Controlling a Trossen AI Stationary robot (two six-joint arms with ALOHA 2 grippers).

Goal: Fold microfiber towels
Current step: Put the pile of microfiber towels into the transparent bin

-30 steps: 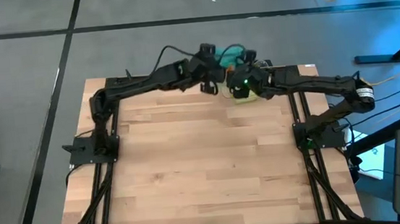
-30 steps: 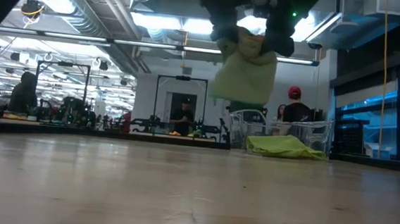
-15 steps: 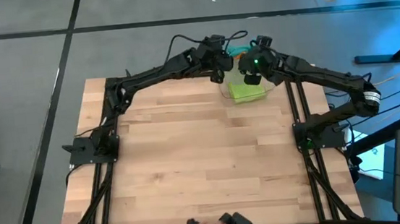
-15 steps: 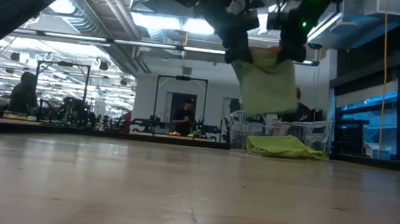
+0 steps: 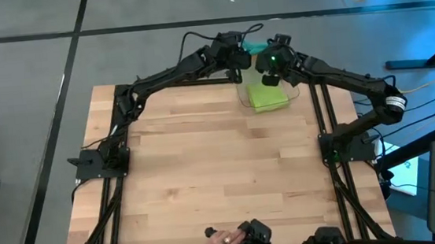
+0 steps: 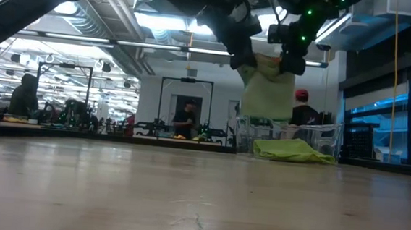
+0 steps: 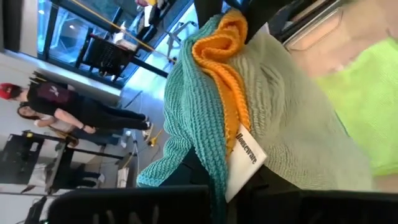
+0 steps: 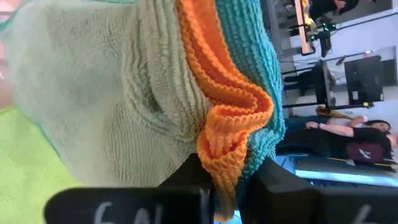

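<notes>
teal towel (image 7: 186,124) half hidden behind orange towel (image 7: 227,68)

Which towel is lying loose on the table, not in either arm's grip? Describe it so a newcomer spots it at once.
Look to the far edge of the wooden table, under where both arms meet. There the lime green towel lies flat inside the clear bin. It is the brightest yellow-green, while the sage towel hangs in the air above it.

Both arms reach the table's (image 5: 206,170) far edge; lime green towel (image 5: 265,96) lies there beneath them
</notes>
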